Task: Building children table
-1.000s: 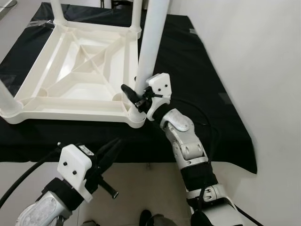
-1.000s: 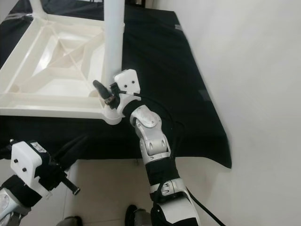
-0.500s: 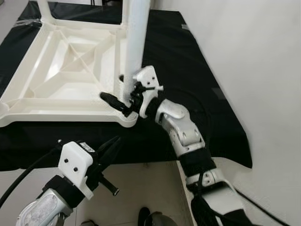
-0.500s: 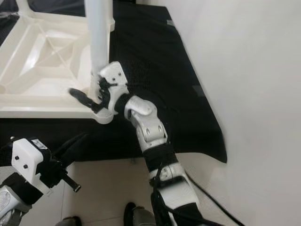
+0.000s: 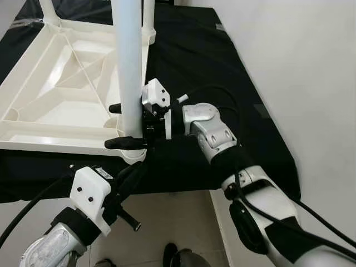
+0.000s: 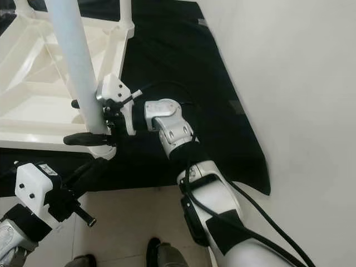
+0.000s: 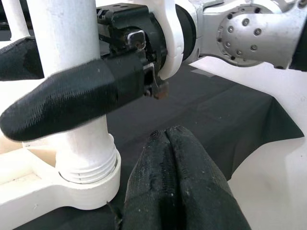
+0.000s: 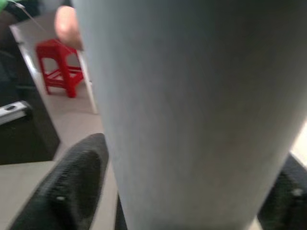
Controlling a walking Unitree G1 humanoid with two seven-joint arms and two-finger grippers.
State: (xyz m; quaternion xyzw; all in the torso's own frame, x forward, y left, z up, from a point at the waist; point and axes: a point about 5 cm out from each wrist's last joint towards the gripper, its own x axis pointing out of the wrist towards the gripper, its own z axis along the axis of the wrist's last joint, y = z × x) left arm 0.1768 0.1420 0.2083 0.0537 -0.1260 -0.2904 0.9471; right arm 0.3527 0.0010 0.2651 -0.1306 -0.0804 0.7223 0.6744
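The white plastic table top (image 5: 61, 105) lies upside down on a surface draped in black cloth (image 5: 222, 78), its near right corner reaching almost to the surface's front edge. To the right of the table top a broad strip of bare black cloth runs along the surface's right edge, with a plain white wall (image 5: 311, 83) just beyond it. Below the front edge there is open tiled floor (image 5: 178, 222).

No writing or brand mark can be read on the table parts or on the arms.

A white leg (image 5: 129, 67) stands upright in the socket at the table top's near right corner; the left wrist view shows its ridged collar seated in the round socket (image 7: 88, 177). The right tool (image 5: 127, 125) stands around this leg just above the socket, its two black fingers (image 5: 123, 143) spread wider than the leg, one on each side with a gap between it and the leg. Another leg (image 5: 148, 16) stands in the far right corner.

The left tool (image 5: 130, 177) is held just off the surface's front edge, close to that near corner, touching nothing, its fingers (image 7: 177, 182) pressed together. In the right wrist view a red stool (image 8: 60, 67) stands on the floor beyond the leg.
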